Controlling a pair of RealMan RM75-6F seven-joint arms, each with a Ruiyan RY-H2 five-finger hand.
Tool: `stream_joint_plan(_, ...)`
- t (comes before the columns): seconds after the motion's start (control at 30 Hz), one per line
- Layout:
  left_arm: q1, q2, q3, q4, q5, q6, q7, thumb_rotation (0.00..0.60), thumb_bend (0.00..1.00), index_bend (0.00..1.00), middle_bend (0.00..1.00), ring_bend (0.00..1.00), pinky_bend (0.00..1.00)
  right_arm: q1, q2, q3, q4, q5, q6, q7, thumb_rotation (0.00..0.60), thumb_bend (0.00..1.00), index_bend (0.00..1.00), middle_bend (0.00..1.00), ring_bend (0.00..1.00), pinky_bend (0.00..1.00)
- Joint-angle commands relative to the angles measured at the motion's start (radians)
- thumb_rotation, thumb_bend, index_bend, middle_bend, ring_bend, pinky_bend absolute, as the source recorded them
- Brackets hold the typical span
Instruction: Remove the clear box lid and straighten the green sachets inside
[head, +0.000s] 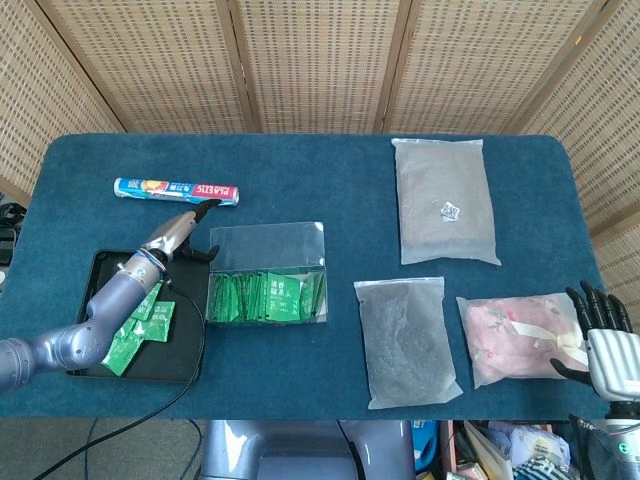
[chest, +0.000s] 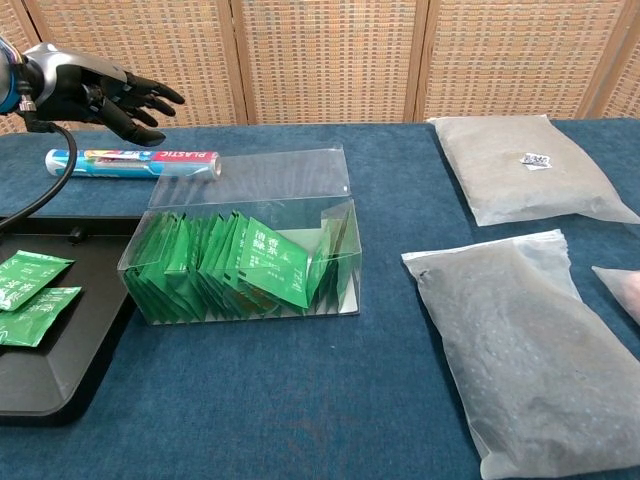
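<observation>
The clear box (chest: 240, 265) is sitting open mid-table beside the black tray (chest: 60, 350), green sachets (chest: 235, 262) leaning unevenly inside — its lid (chest: 250, 177) is lying flat just behind it. The left hand (chest: 95, 90) is hovering above the lid's corner, fingers spread, gripping nothing. The right hand (head: 603, 335) is hovering empty — fingers apart — above the table's edge.

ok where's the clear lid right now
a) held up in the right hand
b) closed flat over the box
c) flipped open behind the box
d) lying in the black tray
c: the clear lid lies flipped back behind the box, with the green sachets uncovered.
</observation>
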Motion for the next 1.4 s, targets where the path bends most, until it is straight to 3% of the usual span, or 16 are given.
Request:
stream_joint_plan(0.03, 0.052, 0.050, 0.003, -0.092, 0.205, 0.110, 0.067, 0.600, 0.47, 0.00, 0.00, 0.00, 0.00, 0.000, 0.001, 0.001, 0.000, 0.001, 0.000, 0.002, 0.600, 0.00, 0.00, 0.00, 0.00, 0.00)
stream_joint_plan(0.13, 0.082, 0.076, 0.020, -0.146, 0.330, 0.146, 0.105, 0.600, 0.47, 0.01, 0.00, 0.00, 0.00, 0.001, 0.001, 0.003, 0.002, 0.006, -0.003, 0.004, 0.600, 0.00, 0.00, 0.00, 0.00, 0.00)
stream_joint_plan(0.3, 0.118, 0.106, 0.040, -0.220, 0.501, 0.195, 0.158, 0.600, 0.47, 0.21, 0.00, 0.00, 0.00, 0.000, 0.003, 0.009, 0.005, 0.017, -0.002, 0.010, 0.600, 0.00, 0.00, 0.00, 0.00, 0.00)
stream_joint_plan(0.43, 0.128, 0.107, 0.052, -0.255, 0.587, 0.223, 0.227, 0.600, 0.46, 0.27, 0.00, 0.00, 0.00, 0.000, 0.004, 0.013, 0.007, 0.026, -0.006, 0.015, 0.600, 0.00, 0.00, 0.00, 0.00, 0.00)
stream_joint_plan(0.83, 0.101, 0.051, 0.068, -0.263, 0.584, 0.207, 0.398, 0.600, 0.46, 0.29, 0.00, 0.00, 0.00, 0.000, 0.008, 0.017, 0.009, 0.036, -0.012, 0.024, 0.600, 0.00, 0.00, 0.00, 0.00, 0.00)
stream_joint_plan(1.03, 0.088, 0.034, 0.109, -0.212, 0.584, 0.188, 0.515, 0.600, 0.46, 0.31, 0.00, 0.00, 0.00, -0.005, 0.013, 0.021, 0.013, 0.049, -0.012, 0.044, 0.600, 0.00, 0.00, 0.00, 0.00, 0.00)
stream_joint_plan(1.13, 0.099, 0.017, 0.118, -0.188, 0.616, 0.194, 0.517, 0.600, 0.46, 0.32, 0.00, 0.00, 0.00, -0.006, 0.014, 0.023, 0.015, 0.052, -0.012, 0.049, 0.600, 0.00, 0.00, 0.00, 0.00, 0.00)
stream_joint_plan(1.4, 0.157, -0.071, 0.160, -0.032, 0.849, 0.267, 0.458, 0.600, 0.36, 0.33, 0.00, 0.00, 0.00, -0.007, 0.015, 0.027, 0.018, 0.061, -0.014, 0.053, 0.600, 0.00, 0.00, 0.00, 0.00, 0.00)
